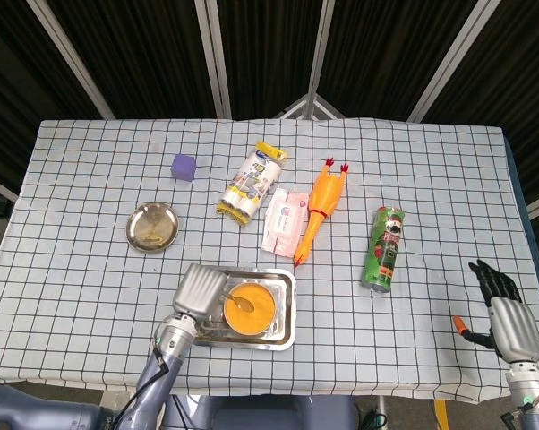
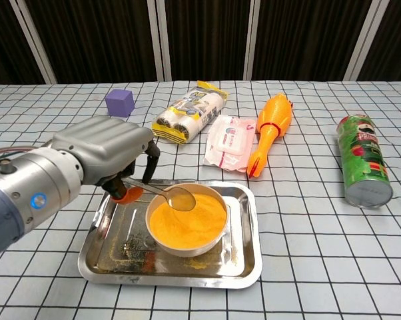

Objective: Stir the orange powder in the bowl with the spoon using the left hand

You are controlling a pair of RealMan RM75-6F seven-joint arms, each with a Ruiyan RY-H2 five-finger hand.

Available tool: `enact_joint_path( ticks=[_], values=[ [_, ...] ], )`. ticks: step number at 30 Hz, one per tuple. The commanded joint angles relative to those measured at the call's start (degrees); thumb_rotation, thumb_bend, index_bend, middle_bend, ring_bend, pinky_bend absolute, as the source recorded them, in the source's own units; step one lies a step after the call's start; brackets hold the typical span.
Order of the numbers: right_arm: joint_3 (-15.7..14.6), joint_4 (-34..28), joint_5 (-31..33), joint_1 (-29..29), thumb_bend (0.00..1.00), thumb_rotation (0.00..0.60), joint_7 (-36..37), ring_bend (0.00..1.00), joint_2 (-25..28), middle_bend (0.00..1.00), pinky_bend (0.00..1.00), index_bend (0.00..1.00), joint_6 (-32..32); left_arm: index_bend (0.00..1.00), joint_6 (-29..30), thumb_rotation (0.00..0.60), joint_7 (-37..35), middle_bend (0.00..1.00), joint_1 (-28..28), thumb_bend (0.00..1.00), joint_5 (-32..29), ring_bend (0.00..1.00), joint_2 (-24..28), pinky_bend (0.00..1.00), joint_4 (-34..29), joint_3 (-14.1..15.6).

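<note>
While the left hand (image 2: 110,157) grips the spoon (image 2: 167,195) over the powder-filled bowl (image 2: 187,223) in the tray (image 2: 244,257), a hard dip may spill powder, seemingly heaped near the rim; the right hand (image 1: 500,313) hovers open over the counter (image 1: 90,179)

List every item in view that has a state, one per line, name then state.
left hand: holds the spoon over the tray
spoon: bowl end over the powder, near its surface
bowl: upright in the tray, full of orange powder
tray: flat, dusted with powder
small round dish: upright, some residue inside
chip can: lying on its side
rubber chicken: lying flat
right hand: open, holds nothing
</note>
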Motion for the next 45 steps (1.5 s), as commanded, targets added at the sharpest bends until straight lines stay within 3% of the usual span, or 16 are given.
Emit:
enact_joint_path(
  ticks=[1, 4, 8, 11, 26, 45],
  values=[
    [0.0, 0.0, 0.1, 0.0, 0.37, 0.600, 0.0, 0.00, 0.0, 0.00, 0.00, 0.00, 0.0, 0.52, 0.6, 0.600, 0.8, 1.00, -1.1, 0.54, -1.0, 0.98, -1.7, 0.96, 1.2, 0.1],
    [0.1, -0.1, 0.1, 0.0, 0.37, 0.600, 0.1, 0.00, 0.1, 0.00, 0.00, 0.00, 0.0, 0.48, 1.0, 0.600, 0.9, 1.00, -1.6, 0.49, -1.4, 0.98, -2.9, 0.96, 2.0, 0.4],
    [0.1, -0.1, 0.3, 0.0, 0.37, 0.600, 0.2, 0.00, 0.1, 0.00, 0.00, 0.00, 0.0, 0.43, 1.7, 0.600, 0.8, 0.99, -2.0, 0.34, -1.3, 0.97, -3.3, 0.96, 2.3, 0.9],
    [0.2, -0.1, 0.3, 0.0, 0.37, 0.600, 0.2, 0.00, 0.1, 0.00, 0.00, 0.00, -0.1, 0.41, 2.4, 0.600, 0.0, 0.99, -1.9, 0.31, -0.3, 0.97, -2.7, 0.96, 1.9, 1.3],
    [0.1, -0.4, 0.3, -0.1, 0.37, 0.600, -0.2, 0.00, 0.1, 0.00, 0.00, 0.00, 0.0, 0.49, 3.0, 0.600, -5.7, 0.99, -0.8, 0.31, 4.8, 0.97, 2.9, 0.96, 1.1, 4.4],
    [0.2, -0.6, 0.6, -0.1, 0.37, 0.600, 0.3, 0.00, 0.2, 0.00, 0.00, 0.00, 0.0, 0.54, 1.3, 0.600, -7.8, 0.99, -2.4, 0.36, 6.3, 0.98, -1.4, 0.96, 8.7, 4.9]
  ],
)
